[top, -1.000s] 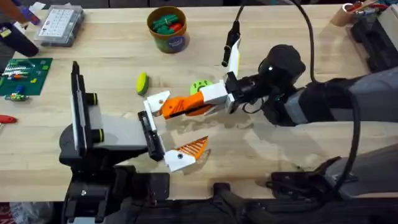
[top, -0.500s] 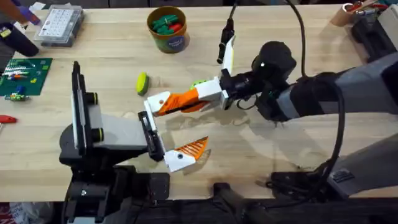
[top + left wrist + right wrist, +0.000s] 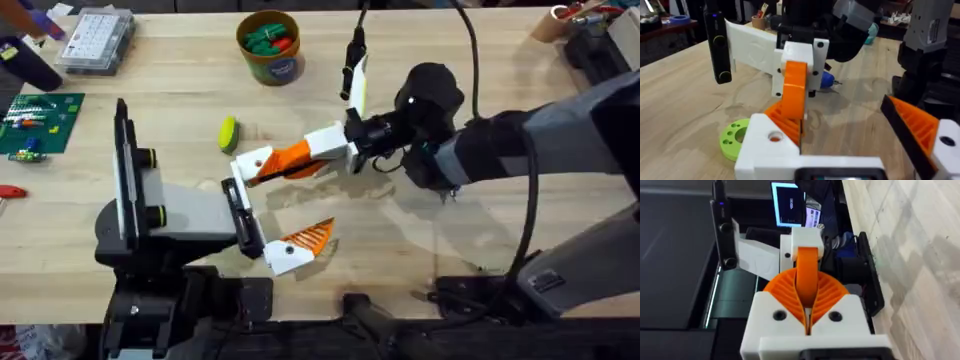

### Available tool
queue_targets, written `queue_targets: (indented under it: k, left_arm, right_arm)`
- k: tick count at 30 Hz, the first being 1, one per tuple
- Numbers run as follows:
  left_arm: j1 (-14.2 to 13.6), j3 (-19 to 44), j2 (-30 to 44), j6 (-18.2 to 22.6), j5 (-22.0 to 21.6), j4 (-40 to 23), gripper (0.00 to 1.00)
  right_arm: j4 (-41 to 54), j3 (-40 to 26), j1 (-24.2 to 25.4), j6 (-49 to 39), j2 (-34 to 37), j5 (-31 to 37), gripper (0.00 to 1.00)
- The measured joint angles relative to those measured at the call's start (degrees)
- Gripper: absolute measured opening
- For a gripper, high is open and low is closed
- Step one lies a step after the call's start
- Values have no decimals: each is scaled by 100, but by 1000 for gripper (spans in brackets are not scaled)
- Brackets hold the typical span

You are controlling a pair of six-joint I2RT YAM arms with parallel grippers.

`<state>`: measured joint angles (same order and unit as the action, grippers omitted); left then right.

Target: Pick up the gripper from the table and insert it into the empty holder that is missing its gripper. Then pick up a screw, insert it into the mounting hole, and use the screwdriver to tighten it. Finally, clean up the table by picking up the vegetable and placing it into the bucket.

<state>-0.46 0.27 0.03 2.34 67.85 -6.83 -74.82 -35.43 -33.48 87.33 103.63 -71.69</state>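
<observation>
Clamping the orange finger point(image 3: 288, 160), the right end effector point(image 3: 300, 158) nears the bracket point(image 3: 252, 162) at nine o'clock; a tilted approach could jam it.

right gripper point(image 3: 292, 157) clamped shut, left gripper point(image 3: 275, 210) spread

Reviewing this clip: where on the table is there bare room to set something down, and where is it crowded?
Bare wood lies between the clear plastic compartment box and the orange-rimmed round bucket, and along the near edge right of the left gripper. Crowded at centre: right gripper shut on the orange ribbed wedge finger, by the yellow-green toy vegetable.
</observation>
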Motion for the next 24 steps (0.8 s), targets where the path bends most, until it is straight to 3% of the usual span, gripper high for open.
queue_targets:
  k: [24]
  left_arm:
    - [7, 0, 0, 1, -19, 7, 986]
  right_arm:
    - [15, -54, -6, -16, 26, -17, 7]
